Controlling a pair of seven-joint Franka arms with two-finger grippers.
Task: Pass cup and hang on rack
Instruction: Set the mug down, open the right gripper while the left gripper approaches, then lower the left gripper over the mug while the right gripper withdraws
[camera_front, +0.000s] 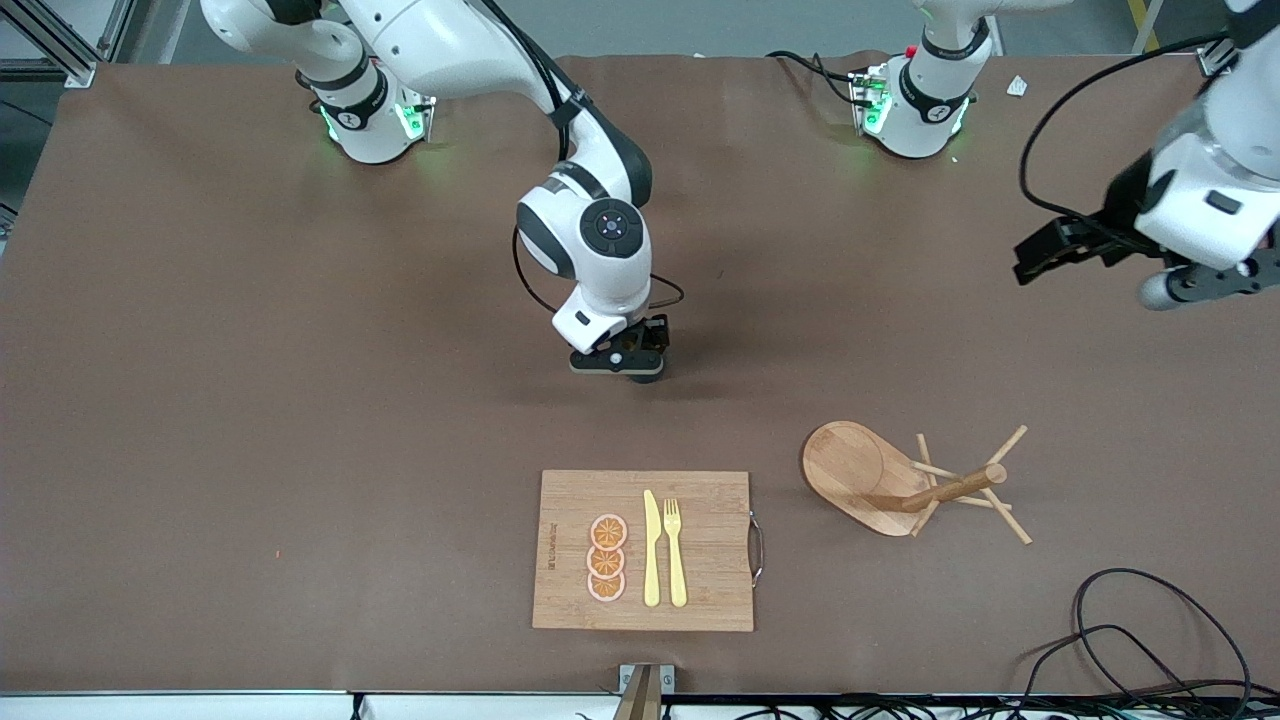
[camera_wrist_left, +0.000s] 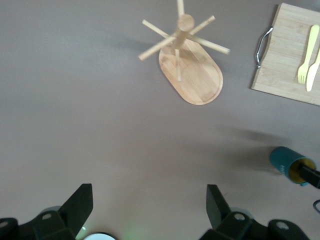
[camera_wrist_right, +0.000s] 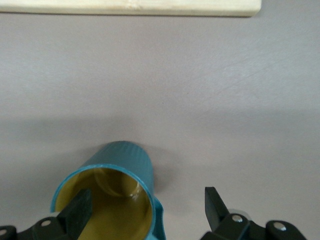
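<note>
The teal-green ribbed cup (camera_wrist_right: 122, 167) stands upright on the brown table, yellowish inside, its small handle (camera_wrist_right: 159, 215) toward the gap between my right fingers. My right gripper (camera_wrist_right: 146, 200) is open around the cup's wall, with one finger (camera_wrist_right: 80, 207) inside the mouth and the other outside, apart from it. In the front view that gripper (camera_front: 620, 365) is low over the table's middle and hides the cup. The wooden rack (camera_front: 875, 480) stands toward the left arm's end. My left gripper (camera_front: 1040, 255) moves open through the air, empty; its view shows the rack (camera_wrist_left: 192, 70) and the cup (camera_wrist_left: 284, 161).
A bamboo cutting board (camera_front: 700, 590) with a metal handle lies nearer the front camera than the cup, carrying orange slices (camera_front: 607, 557), a yellow knife (camera_front: 651, 550) and a fork (camera_front: 676, 552). Black cables (camera_front: 1150, 630) lie at the front corner toward the left arm's end.
</note>
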